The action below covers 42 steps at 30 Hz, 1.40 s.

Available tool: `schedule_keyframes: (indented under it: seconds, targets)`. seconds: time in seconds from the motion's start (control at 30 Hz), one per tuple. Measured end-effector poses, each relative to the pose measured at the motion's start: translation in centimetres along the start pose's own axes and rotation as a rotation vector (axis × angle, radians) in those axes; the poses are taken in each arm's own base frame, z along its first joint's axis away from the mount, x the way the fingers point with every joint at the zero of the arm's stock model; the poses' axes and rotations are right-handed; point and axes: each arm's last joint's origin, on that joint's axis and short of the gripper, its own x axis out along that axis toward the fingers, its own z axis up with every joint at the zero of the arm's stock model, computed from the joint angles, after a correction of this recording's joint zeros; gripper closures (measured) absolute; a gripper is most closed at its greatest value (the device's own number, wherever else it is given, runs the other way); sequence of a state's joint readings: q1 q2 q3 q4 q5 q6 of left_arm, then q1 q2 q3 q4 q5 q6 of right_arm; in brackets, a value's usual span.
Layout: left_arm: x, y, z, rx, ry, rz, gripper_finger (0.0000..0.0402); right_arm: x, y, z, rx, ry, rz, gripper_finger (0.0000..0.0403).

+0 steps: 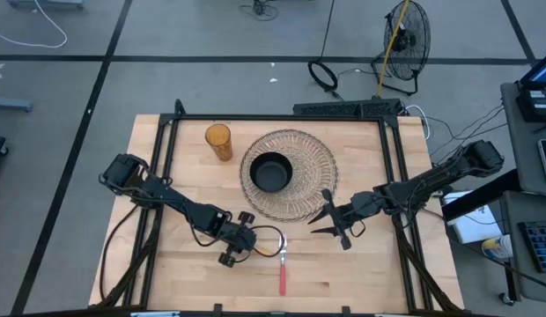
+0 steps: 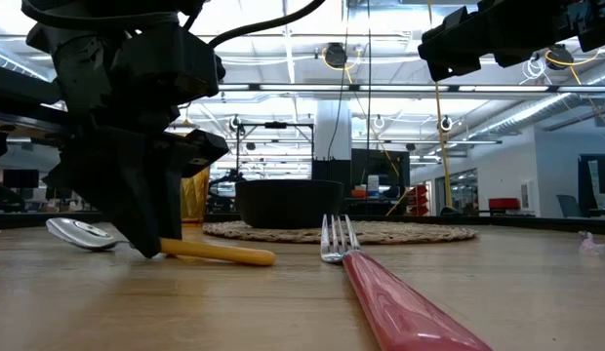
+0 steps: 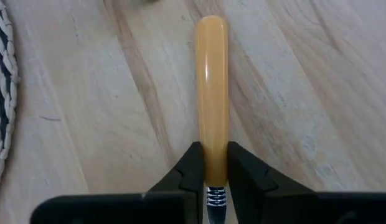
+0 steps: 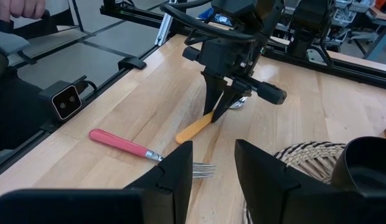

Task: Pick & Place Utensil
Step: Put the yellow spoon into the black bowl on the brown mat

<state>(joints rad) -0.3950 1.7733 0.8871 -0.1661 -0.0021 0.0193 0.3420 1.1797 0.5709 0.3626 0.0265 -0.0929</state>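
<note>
Yellow-handled spoon (image 3: 212,93) lies on our worktop (image 1: 361,264) beside the red-handled fork (image 1: 283,275); our left pincer (image 3: 211,180) clamps its handle, while our right pincer (image 4: 213,163) hovers half-open near the woven mat (image 1: 317,176).

A yellow-handled spoon (image 2: 200,251) is laid flat on the wooden table, its metal bowl seen beyond the pinched neck; a red-handled fork (image 2: 381,292) is laid flat just beside it, tines pointed toward the woven mat.
</note>
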Motion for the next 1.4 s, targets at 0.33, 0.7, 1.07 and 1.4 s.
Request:
schedule_keyframes:
  seconds: [0.33,0.7,1.07,1.4]
  targets:
    - [0.0,0.1,0.2,-0.002,-0.025,0.038,0.0345,0.0,0.0,0.0,0.002,0.000,0.000,0.0287]
    - [0.0,0.2,0.6,-0.024,-0.062,0.042,0.0338,0.0,0.0,0.0,0.002,0.000,0.000,0.0287]
    - [-2.8,0.2,1.5,-0.007,-0.137,0.063,0.0397,0.0,0.0,0.0,0.002,0.000,0.000,0.0287]
    - [-3.1,0.2,1.6,0.010,-0.149,0.060,0.0348,0.0,0.0,0.0,0.002,0.000,0.001,0.0287]
